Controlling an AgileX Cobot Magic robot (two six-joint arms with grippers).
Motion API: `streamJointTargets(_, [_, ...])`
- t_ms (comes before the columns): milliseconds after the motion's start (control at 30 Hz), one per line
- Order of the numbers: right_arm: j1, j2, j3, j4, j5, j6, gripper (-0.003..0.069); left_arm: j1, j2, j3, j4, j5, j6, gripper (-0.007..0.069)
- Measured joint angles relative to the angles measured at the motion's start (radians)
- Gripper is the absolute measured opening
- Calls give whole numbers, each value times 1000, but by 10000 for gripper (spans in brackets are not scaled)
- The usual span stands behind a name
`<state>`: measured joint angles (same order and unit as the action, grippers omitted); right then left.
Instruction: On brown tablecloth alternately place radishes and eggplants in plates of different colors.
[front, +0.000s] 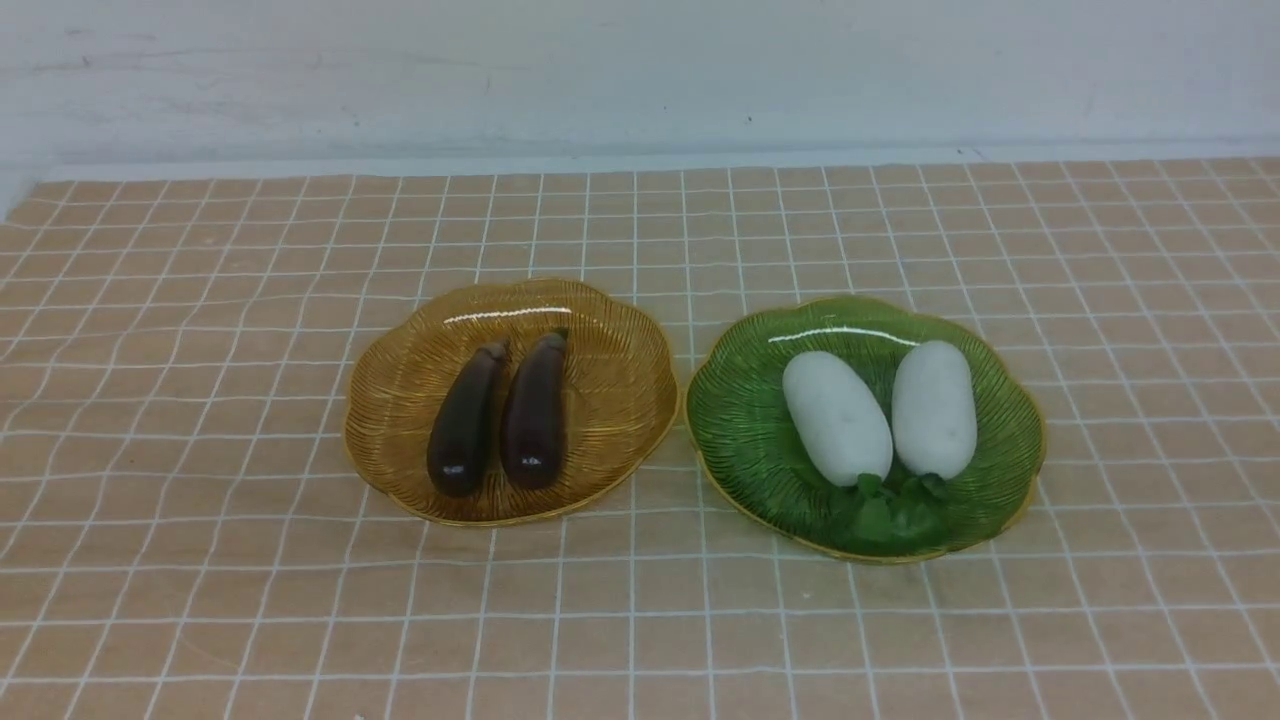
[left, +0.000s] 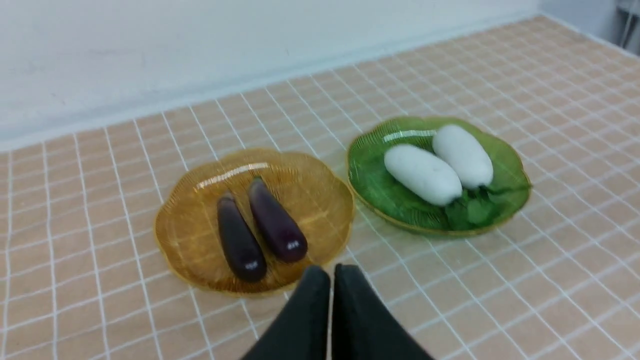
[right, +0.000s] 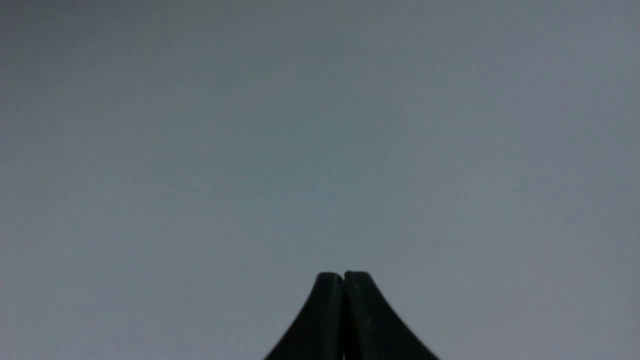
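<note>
Two dark purple eggplants (front: 467, 420) (front: 535, 410) lie side by side in the amber-yellow plate (front: 620, 380) left of centre on the brown tablecloth (front: 200, 560). Two white radishes (front: 836, 417) (front: 934, 407) lie together in the green plate (front: 740, 420) to its right, leaves toward me. The left wrist view shows the eggplants (left: 240, 245), the amber-yellow plate (left: 190, 235), the radishes (left: 422, 174) and the green plate (left: 370, 175). My left gripper (left: 332, 272) is shut and empty, hanging short of the amber-yellow plate. My right gripper (right: 343, 276) is shut and empty, seen against a blank grey surface. Neither arm shows in the front view.
A pale wall (front: 640, 70) runs along the far edge of the cloth. The cloth is slightly wrinkled at the front left.
</note>
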<state>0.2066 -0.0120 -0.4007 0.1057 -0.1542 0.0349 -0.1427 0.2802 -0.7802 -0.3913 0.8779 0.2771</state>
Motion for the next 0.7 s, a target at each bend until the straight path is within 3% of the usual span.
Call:
streamJointTargets(300, [-1, 1, 19, 2, -3, -11, -15, 0, -193, 268, 4, -157, -1, -3])
streamJointTargets(700, [-1, 1, 24, 1, 60, -15, -15, 0, -196, 281, -54, -181, -1, -3])
